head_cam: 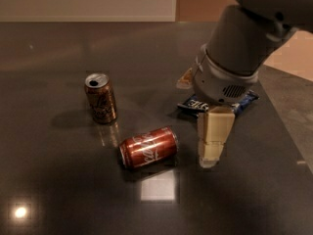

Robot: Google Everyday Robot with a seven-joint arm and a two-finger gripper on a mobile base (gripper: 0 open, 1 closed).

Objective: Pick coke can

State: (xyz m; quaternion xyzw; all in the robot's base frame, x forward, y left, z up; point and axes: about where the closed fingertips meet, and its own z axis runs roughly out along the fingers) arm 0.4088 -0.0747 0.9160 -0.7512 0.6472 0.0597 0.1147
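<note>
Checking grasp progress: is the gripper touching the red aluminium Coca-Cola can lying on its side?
Apart. The camera view shows a strip of dark table between the red aluminium coke can and the cream gripper beside it.

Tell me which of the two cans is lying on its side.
The red coke can, on its side close beside the gripper; the tan-gold can farther back stands upright.
</note>
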